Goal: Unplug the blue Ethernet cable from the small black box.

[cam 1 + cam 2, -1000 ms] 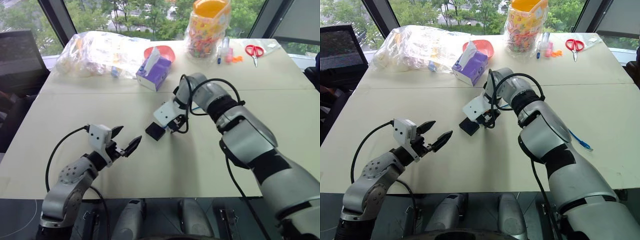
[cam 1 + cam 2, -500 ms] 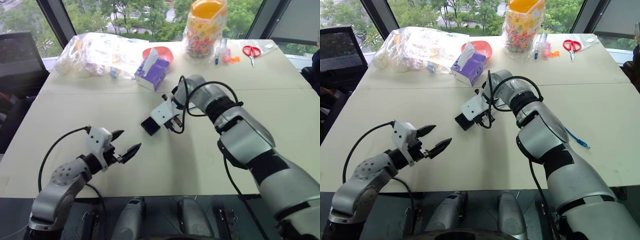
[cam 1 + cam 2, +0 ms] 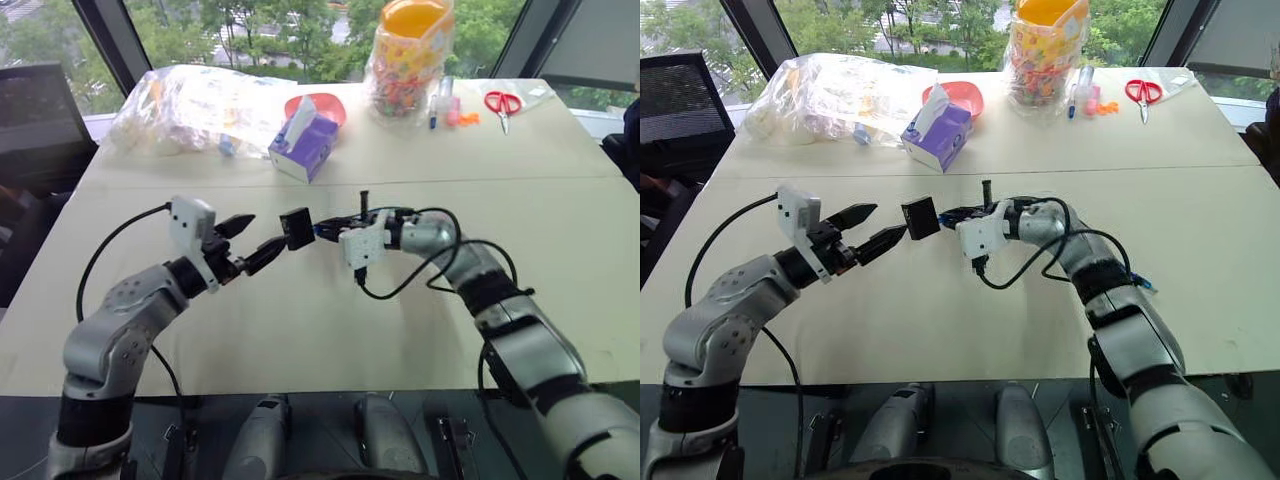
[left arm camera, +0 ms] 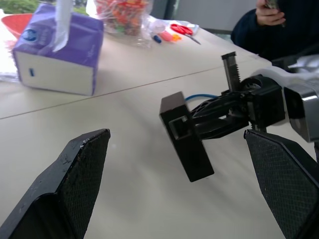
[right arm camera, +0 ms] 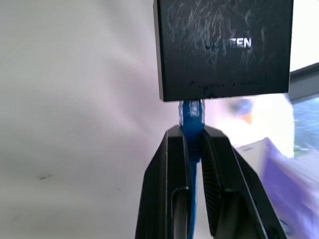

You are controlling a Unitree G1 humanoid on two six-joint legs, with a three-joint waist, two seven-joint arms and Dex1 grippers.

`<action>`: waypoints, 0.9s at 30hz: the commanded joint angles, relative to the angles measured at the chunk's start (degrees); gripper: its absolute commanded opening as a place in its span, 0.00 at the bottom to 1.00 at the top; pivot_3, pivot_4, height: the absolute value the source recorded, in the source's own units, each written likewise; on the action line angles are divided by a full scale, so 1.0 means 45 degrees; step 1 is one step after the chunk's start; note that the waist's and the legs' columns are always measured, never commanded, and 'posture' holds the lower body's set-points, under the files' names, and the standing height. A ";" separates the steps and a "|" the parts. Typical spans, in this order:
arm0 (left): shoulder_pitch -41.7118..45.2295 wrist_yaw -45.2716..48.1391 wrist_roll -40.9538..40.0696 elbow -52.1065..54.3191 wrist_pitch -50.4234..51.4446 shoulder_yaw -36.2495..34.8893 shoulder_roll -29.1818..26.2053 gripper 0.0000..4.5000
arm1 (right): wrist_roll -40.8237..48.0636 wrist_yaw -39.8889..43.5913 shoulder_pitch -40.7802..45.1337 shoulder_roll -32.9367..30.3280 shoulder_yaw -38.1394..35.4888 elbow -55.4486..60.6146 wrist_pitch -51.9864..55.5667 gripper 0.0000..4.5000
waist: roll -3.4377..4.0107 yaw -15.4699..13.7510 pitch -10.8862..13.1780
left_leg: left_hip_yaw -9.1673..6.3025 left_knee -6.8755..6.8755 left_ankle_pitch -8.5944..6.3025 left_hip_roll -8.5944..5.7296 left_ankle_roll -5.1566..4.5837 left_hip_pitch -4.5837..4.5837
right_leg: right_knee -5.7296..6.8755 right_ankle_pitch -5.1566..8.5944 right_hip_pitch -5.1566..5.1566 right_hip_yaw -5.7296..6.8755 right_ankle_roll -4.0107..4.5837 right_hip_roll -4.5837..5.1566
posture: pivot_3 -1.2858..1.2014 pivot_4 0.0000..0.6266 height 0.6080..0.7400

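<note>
The small black box is a flat, square, matte plastic unit with faint scuffing and pale lettering on its face; in the left eye view it sits just left of frame centre, held clear above the table, a smooth off-white surface with a seam running across it. The blue Ethernet cable, a thin glossy cord, enters the box's lower edge through its plug, which is seated in the port. The right gripper is clamped narrow on this cable just behind the plug, its ribbed black fingers pressing either side, so the box hangs off the plug. The right arm reaches in from the lower right of the frame, forearm roughly level and pointing toward frame left. The left gripper stands wide and holds nothing, its textured, wedge-shaped fingertips spread on either side of the box and apart from it. The left arm rises from the lower left, gripper roughly level and aimed toward the box. A purple tissue box stands in the upper centre.
</note>
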State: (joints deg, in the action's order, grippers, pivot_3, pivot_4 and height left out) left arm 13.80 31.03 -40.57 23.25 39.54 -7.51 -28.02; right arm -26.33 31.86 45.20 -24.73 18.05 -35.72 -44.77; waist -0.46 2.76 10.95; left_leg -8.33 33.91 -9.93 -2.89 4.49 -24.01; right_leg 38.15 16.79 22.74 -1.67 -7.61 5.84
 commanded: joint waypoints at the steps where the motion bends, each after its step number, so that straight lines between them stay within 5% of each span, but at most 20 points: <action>1: 0.0388 0.0372 -0.0299 -0.0108 0.0171 0.0113 -0.0019 1.00 | -0.0813 -0.1858 -0.0388 0.0059 -0.0537 0.2208 0.0476 0.01 | 0.0000 0.0005 0.0000 | 0.0002 0.0000 0.0001 0.0004 0.0001 0.0001 | 0.0000 -0.0001 -0.0003 -0.0002 0.0002 -0.0003 | 0.52 0.24 0.90; 17: 0.1253 0.0627 -0.1021 -0.0465 0.0789 0.0222 0.0488 1.00 | -0.1895 -0.2872 -0.1437 -0.0309 0.0171 0.4146 0.1161 0.01 | -0.0014 -0.0057 0.0000 | 0.0002 0.0013 0.0003 0.0011 0.0001 0.0015 | -0.0020 -0.0002 -0.0038 -0.0002 0.0005 -0.0007 | 0.52 0.24 0.90; 20: 0.1099 0.0622 -0.1082 -0.0365 0.0822 0.0192 0.0440 0.82 | -0.1872 -0.2877 -0.1347 -0.0354 0.0306 0.4097 0.1099 0.00 | -0.0014 -0.0067 0.0001 | 0.0002 0.0015 0.0003 0.0010 0.0001 0.0015 | -0.0022 -0.0002 -0.0042 -0.0002 0.0005 -0.0006 | 0.52 0.24 0.90; 27: 0.0890 0.0690 -0.1078 -0.0310 0.0788 0.0178 0.0380 0.12 | -0.1784 -0.2753 -0.1329 -0.0431 0.0501 0.4063 0.1036 0.00 | -0.0015 -0.0061 0.0001 | 0.0002 0.0015 0.0004 0.0010 0.0001 0.0015 | -0.0022 -0.0002 -0.0040 -0.0002 0.0005 -0.0006 | 0.52 0.24 0.90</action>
State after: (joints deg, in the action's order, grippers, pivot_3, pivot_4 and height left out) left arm 17.92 33.38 -44.39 19.29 43.46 -6.30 -26.19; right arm -35.25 19.71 38.36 -26.40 20.43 -19.78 -39.79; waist -0.52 2.49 10.95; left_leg -8.32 33.98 -9.91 -2.84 4.49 -23.93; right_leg 38.05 16.78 22.54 -1.68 -7.58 5.82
